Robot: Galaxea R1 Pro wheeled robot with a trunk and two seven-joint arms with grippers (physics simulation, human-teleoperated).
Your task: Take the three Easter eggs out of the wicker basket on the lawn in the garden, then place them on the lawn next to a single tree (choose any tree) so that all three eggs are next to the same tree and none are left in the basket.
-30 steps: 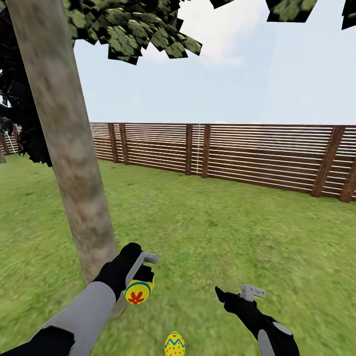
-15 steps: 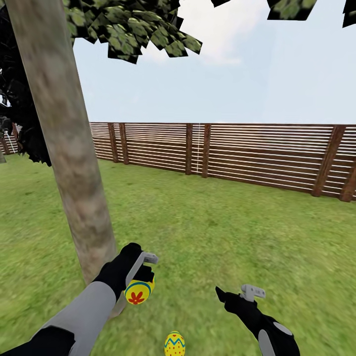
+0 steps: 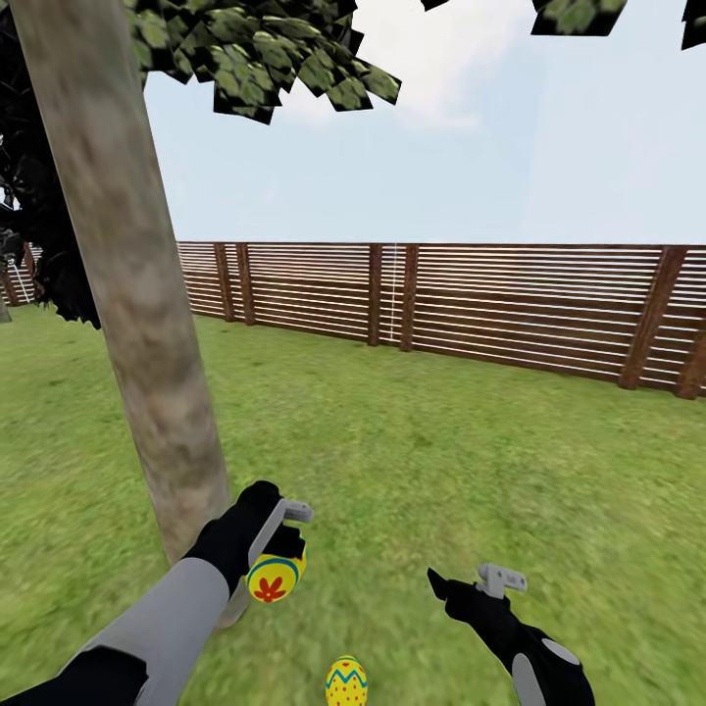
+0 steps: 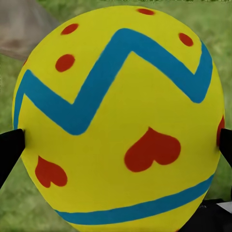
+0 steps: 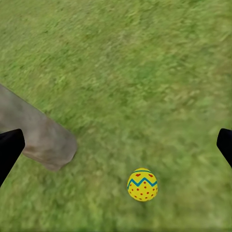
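While the head view is looking over both arms, the left claw point(image 3: 282, 551) is holding an Easter egg point(image 3: 274, 580) above the lawn point(image 3: 441, 451), just beside the foot of the tree point(image 3: 147, 343). That egg is hanging below the claw, long axis roughly level, grass directly beneath it; judged, the coming move is a straight lowering and release. A second egg point(image 3: 346, 683) is lying on the grass nearer the robot, between the two arms, apart from the drop spot. The right claw point(image 3: 469, 583) is hovering with jaws wide, holding nothing. A slatted fence point(image 3: 510, 304) is standing well behind.

Left wrist view: the held egg point(image 4: 118, 121) is sitting between the dark fingertips point(image 4: 9, 150), pinched at its sides, trunk and grass showing behind.

Right wrist view: fingertips point(image 5: 9, 150) are standing far apart; the grounded egg point(image 5: 142, 184) is resting on grass near the trunk base point(image 5: 38, 137). Nothing is blocking the descent.
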